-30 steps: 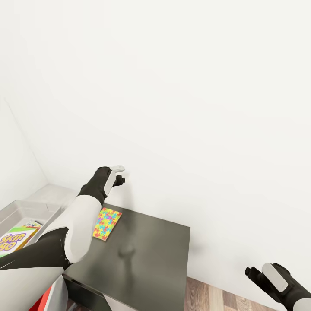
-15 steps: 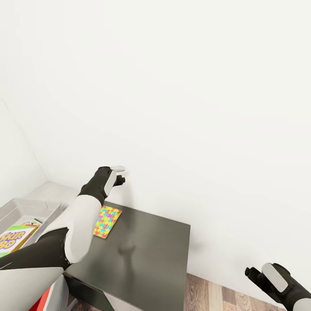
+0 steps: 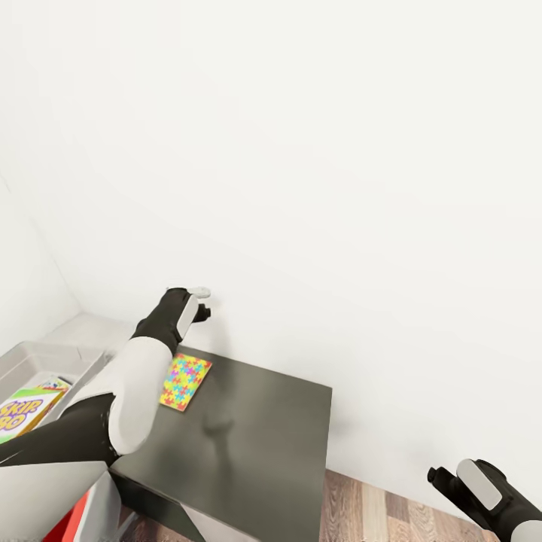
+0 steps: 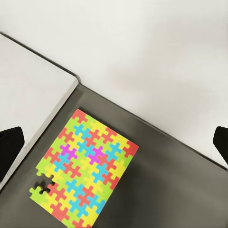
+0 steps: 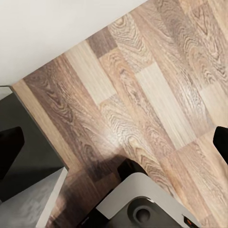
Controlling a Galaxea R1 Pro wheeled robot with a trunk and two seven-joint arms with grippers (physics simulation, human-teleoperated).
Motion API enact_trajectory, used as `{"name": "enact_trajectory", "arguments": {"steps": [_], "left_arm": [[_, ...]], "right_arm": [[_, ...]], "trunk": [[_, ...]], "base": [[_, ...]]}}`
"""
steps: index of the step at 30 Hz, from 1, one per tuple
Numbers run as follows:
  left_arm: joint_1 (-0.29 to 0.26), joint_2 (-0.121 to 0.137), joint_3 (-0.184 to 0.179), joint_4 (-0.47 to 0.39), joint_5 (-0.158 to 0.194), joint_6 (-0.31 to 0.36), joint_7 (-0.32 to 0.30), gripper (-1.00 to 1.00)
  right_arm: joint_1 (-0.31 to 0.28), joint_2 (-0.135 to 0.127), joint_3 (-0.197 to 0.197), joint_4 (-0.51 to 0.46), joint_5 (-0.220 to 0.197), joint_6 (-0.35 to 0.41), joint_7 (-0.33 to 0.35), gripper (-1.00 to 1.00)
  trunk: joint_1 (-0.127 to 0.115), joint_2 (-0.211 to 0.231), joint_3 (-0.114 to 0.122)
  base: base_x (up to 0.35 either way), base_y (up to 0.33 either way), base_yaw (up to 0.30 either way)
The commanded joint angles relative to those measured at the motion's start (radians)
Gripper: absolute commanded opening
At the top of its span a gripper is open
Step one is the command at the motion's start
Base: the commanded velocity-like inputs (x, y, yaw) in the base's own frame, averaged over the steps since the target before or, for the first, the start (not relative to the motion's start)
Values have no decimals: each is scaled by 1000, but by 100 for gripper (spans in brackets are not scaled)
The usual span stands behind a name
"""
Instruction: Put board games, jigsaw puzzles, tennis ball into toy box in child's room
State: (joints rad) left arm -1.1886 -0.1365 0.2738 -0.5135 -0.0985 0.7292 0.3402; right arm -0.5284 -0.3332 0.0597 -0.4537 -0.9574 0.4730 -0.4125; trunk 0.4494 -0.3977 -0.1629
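The left tool, spread wide and empty, should be lowered squarely over the jigsaw puzzle on the worktop.

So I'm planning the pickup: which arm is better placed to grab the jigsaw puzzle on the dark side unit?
Left. The left gripper hangs open over the jigsaw puzzle; the right gripper hangs low over the wood floor, beyond the side unit.

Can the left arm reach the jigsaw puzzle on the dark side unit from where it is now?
Probably yes. The left end effector hangs open above the jigsaw puzzle, which lies flat on the dark side unit with nothing between them. Being thin and flat, it may be hard to grip.
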Motion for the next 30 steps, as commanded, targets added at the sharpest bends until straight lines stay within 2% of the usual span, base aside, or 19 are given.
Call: {"name": "enact_trajectory", "arguments": {"steps": [1, 7, 13, 14, 19, 25, 30], "left_arm": [[-7, 1, 8, -1, -9, 6, 1, 100], [-49, 15, 8, 16, -7, 27, 14, 100], [-114, 55, 10, 76, 0, 40, 9, 100], [-131, 68, 11, 97, 2, 43, 7, 100], [-158, 97, 14, 151, 5, 48, 0, 100], [-167, 106, 16, 168, 6, 62, -21, 100], [-171, 108, 17, 173, 6, 107, -78, 100]], "right_arm": [[-1, -1, 6, -2, -9, 3, -8, 100], [-1, -1, 6, -2, -10, 3, -9, 100], [-1, -4, 6, -2, -11, 6, -10, 100], [-1, -4, 6, -2, -11, 11, -10, 100], [-1, -5, 5, -2, -9, 32, -11, 100], [-1, -5, 5, -2, -8, 43, -11, 100], [-1, -9, 5, -4, -8, 48, -10, 100]], "trunk": [[1, -2, -4], [1, -2, -14], [1, -2, -24], [1, -2, -25], [1, -2, -34], [1, -2, -43], [1, -2, -52]], "base": [[0, 0, 0], [0, 0, 0], [0, 0, 0], [0, 0, 0], [0, 0, 0], [0, 0, 0], [0, 0, 0]]}}
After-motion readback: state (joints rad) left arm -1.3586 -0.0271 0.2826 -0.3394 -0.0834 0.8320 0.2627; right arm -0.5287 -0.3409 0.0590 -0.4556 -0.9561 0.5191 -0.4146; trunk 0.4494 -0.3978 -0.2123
